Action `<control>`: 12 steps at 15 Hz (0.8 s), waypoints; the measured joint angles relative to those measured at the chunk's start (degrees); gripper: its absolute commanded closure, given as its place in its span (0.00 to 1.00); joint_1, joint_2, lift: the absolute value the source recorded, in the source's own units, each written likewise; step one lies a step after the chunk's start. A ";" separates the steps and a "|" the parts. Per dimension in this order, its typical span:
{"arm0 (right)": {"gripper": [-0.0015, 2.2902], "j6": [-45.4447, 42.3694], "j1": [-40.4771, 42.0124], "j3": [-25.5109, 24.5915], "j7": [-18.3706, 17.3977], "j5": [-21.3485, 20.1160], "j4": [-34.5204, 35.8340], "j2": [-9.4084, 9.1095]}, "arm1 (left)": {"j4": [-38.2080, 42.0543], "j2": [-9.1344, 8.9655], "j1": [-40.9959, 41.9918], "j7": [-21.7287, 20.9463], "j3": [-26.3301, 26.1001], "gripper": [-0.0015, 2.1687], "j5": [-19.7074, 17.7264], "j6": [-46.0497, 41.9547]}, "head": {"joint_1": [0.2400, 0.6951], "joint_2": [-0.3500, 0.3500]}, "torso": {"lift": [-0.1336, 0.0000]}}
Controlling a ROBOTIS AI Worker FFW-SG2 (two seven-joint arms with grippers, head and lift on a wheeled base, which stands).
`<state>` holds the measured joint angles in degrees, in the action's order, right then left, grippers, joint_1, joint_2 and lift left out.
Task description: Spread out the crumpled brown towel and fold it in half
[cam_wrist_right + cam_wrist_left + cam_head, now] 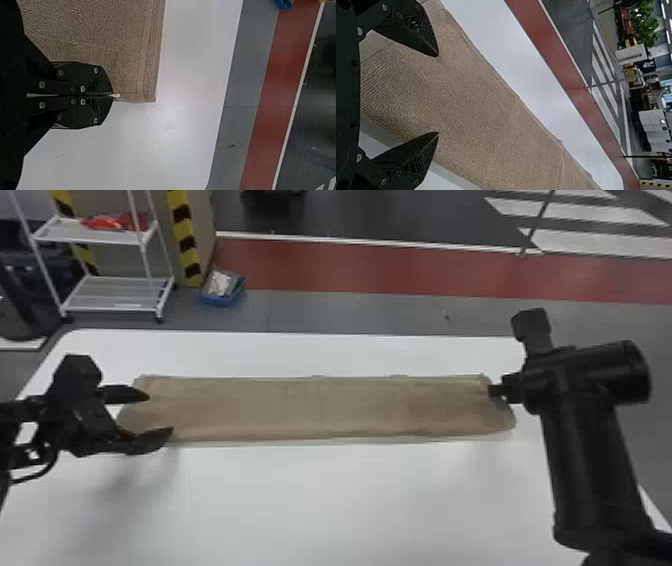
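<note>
While the brown towel (320, 410) lies across the white worktop (350, 500) in one long, low strip, running left to right, we have a claw at each end of it! On the left, the left claw (161, 413) is wide open over the towel's left end, one finger toward the far side, the other out by the near edge. The left wrist view gives us the brown cloth running between and beyond those spread fingers, and the left claw (438, 94) has hold of nothing.

Over to the right side, and here's the grip: the right claw (492, 391) is closed at the towel's right end, just nearer than the far right corner. In the right wrist view, the right claw (113, 95) has its two fingers pressed together with a thin bit of the cloth's edge pinched at the tips, and that corner sticks out just beside them (a neat little pinch, that one). The towel's near edge runs nearly straight, with both near corners rounded.

Past the worktop at the far left stands a white shelf rack (120, 292), with a blue bin (220, 292) on the floor just right of it, and a red floor strip (400, 272) stretches off to the right.
</note>
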<state>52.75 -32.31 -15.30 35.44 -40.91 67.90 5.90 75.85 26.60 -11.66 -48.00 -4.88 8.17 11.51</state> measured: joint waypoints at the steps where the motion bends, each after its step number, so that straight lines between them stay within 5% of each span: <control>1: 0.57 -1.27 0.15 -0.46 -0.08 0.27 0.49 0.05 | 0.00 0.16 0.04 -0.20 0.11 0.10 0.00 -0.28 | 1.00 0.32 | 0.08; 7: 0.57 -14.44 2.73 -2.11 2.21 2.44 4.03 0.37 | 0.00 0.56 0.17 -0.73 0.66 0.10 0.00 -0.82 | 1.00 0.35 | 0.08; 12: 0.57 -23.10 2.19 -2.81 1.66 -5.07 -0.85 0.65 | 0.00 0.71 0.51 -0.91 0.75 0.10 0.09 -0.83 | 1.00 0.34 | 0.08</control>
<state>29.65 -30.12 -18.11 37.10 -45.98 67.05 6.56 75.85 27.31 -11.14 -48.91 -4.13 8.26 10.68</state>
